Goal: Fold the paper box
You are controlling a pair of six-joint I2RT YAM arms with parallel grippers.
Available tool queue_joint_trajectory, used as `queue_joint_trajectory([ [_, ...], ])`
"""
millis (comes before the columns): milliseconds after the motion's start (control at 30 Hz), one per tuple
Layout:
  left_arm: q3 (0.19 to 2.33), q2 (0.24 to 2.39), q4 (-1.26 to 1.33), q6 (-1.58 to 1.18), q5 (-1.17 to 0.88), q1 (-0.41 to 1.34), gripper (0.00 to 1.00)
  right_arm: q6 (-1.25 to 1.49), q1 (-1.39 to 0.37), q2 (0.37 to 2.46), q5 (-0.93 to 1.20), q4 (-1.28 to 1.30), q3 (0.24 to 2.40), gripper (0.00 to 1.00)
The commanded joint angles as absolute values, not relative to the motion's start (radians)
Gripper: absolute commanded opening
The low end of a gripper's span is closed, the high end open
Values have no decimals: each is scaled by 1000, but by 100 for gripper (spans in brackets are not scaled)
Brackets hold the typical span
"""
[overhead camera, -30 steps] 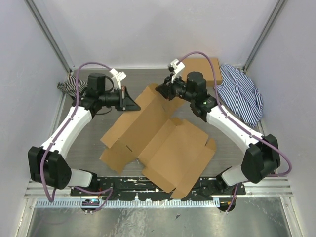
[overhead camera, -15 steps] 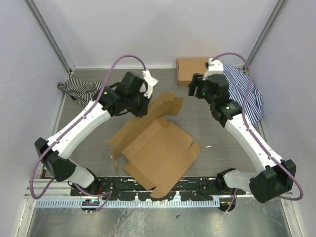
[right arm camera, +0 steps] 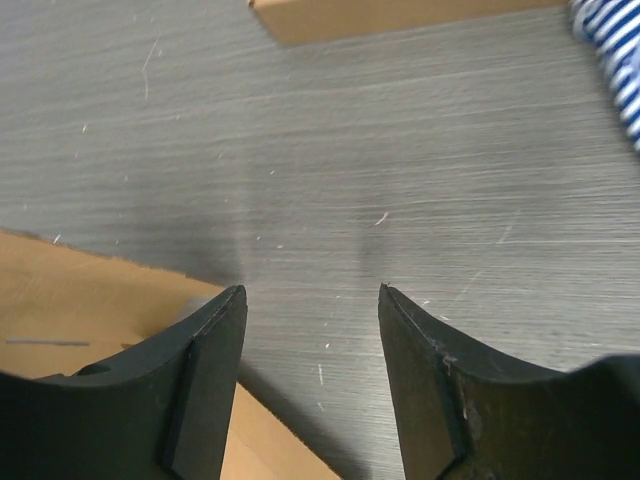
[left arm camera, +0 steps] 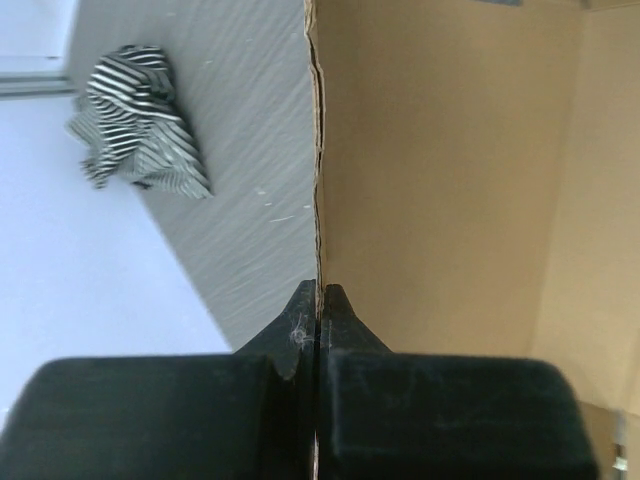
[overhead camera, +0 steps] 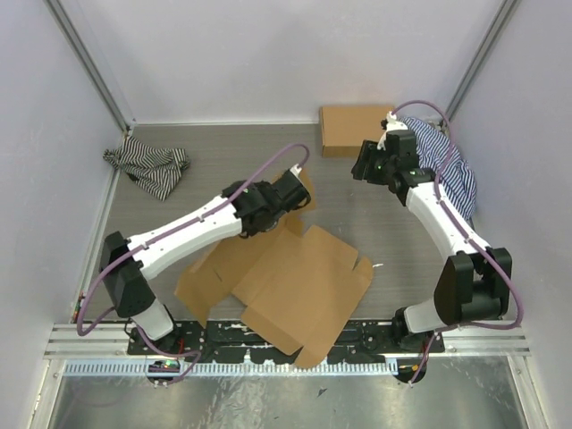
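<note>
The paper box is an unfolded brown cardboard sheet with flaps lying in the middle of the table, reaching to the near edge. My left gripper is shut on the edge of its far flap; in the left wrist view the jaws pinch the thin cardboard edge edge-on. My right gripper is open and empty, up over the bare table right of the sheet. In the right wrist view its fingers are apart above the table, with a corner of the sheet at the lower left.
A ready-made smaller brown box stands at the back. A blue striped cloth lies at the back right under the right arm. A black-and-white striped cloth lies at the back left, and also shows in the left wrist view.
My left gripper has turned almost in place, holding the far flap; the sheet has shifted toward the near edge. My right gripper has let go and pulled back to the right.
</note>
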State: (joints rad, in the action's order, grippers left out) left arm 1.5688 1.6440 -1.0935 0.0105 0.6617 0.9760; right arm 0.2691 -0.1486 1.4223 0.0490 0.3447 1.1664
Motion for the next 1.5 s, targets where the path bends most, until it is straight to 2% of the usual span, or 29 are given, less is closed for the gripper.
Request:
queue_joint_trajectory([
  [0, 1532, 1678, -1114, 44, 966, 1030, 0, 276, -152, 1449, 195, 273, 1237, 61],
  [200, 1511, 1706, -1081, 44, 1114, 1079, 0, 230, -151, 1572, 355, 229, 1318, 60],
  [400, 1456, 1662, -960, 120, 1166, 1105, 0, 235, -148, 1725, 644, 153, 1423, 53],
  [467, 1422, 1651, -905, 165, 1179, 1108, 0, 257, -149, 1775, 713, 113, 1453, 56],
  [567, 1405, 1645, -884, 173, 1163, 1109, 0, 275, -149, 1841, 798, 6, 1470, 58],
  [933, 1361, 1617, -830, 225, 1095, 1119, 0, 397, -153, 2117, 978, -322, 1597, 56],
  [1033, 1345, 1622, -806, 231, 1087, 1119, 0, 433, -162, 2172, 1016, -345, 1641, 55],
  [1300, 1332, 1656, -803, 230, 1053, 1117, 0, 416, -215, 2143, 1137, -428, 1535, 54],
  [1467, 1359, 1702, -854, 222, 1061, 1117, 0, 191, -241, 2065, 1121, -205, 1458, 54],
])
